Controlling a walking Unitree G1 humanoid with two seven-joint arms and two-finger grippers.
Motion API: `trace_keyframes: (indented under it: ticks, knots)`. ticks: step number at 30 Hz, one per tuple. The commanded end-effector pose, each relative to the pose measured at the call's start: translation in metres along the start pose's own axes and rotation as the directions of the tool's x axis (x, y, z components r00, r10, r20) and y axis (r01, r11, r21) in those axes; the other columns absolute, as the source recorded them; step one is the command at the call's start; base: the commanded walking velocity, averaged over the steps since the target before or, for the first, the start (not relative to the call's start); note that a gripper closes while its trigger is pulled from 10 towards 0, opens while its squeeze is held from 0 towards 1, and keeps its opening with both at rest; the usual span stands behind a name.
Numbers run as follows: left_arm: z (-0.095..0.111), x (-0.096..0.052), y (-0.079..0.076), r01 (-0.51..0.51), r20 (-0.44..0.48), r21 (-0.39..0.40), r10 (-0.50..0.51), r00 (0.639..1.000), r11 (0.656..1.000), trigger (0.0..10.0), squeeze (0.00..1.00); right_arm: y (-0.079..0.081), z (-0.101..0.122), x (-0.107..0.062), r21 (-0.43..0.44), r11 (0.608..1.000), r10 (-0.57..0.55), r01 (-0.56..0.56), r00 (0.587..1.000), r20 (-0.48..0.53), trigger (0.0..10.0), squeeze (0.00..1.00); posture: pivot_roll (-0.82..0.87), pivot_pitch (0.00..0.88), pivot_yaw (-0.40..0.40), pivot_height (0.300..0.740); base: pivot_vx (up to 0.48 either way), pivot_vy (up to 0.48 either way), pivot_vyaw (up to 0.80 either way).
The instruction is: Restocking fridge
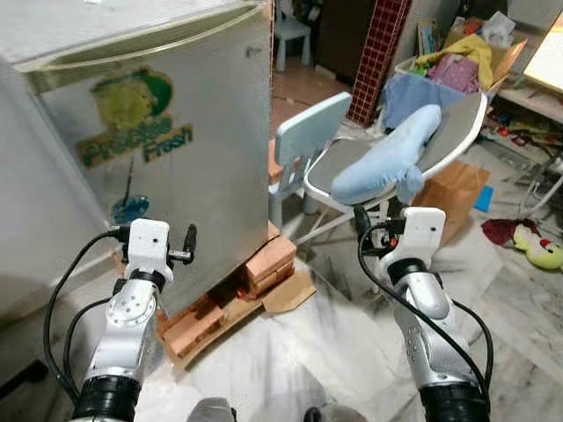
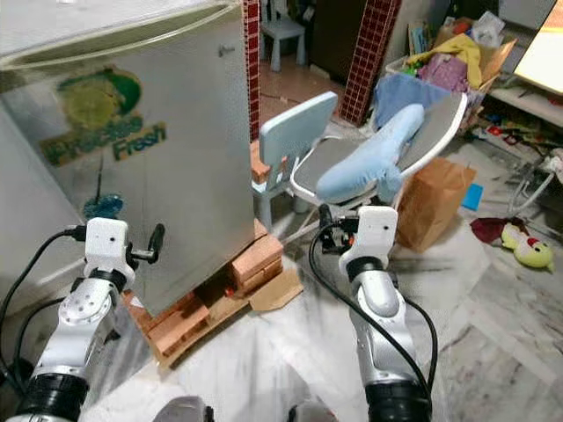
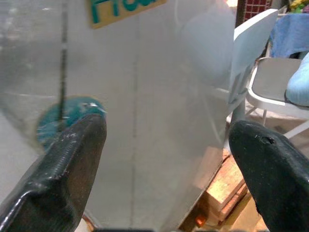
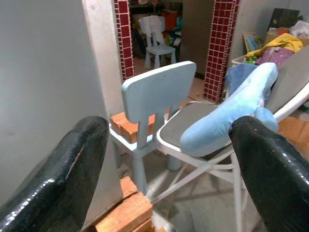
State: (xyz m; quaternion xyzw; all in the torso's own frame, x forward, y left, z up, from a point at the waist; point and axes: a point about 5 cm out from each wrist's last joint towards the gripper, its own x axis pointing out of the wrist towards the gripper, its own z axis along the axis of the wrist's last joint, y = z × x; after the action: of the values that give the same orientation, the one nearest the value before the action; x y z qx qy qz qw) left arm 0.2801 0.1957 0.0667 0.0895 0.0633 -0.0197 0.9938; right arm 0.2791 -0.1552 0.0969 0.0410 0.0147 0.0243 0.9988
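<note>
While I had the small silver fridge with the green "Fresh" sticker (image 1: 176, 149) right in front, perched on red bricks (image 1: 264, 264), its door was shut and I judged restocking hadn't started. Left gripper (image 1: 180, 246) hovered just off the door face, fingers (image 3: 67, 159) spread and empty. Right gripper (image 4: 164, 159) was spread and empty too, pointed at the pale blue child's chair (image 4: 154, 96); no stock items visible.
</note>
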Motion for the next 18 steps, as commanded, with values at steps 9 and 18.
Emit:
trace_keyframes:
  ticks: [9, 18]
  knots:
    - [-0.0045, -0.0066, 0.0050, 0.028, -0.020, 0.060, -0.026, 0.999, 0.998, 10.0, 0.00, 0.0005, -0.0011, 0.0008, -0.001, 1.000, -0.002, 0.002, 1.000, -0.009, 10.0, 0.00, 0.01, 0.020, -0.019, 0.740, -0.055, 0.433, -0.05]
    - [0.0009, -0.0102, 0.0052, 0.046, 0.016, 0.085, -0.048, 0.999, 0.995, 10.0, 0.00, 0.0004, -0.0016, 0.0014, -0.010, 1.000, -0.007, 0.006, 1.000, -0.012, 10.0, 0.00, 0.01, 0.026, -0.015, 0.740, 0.000, 0.057, 0.00]
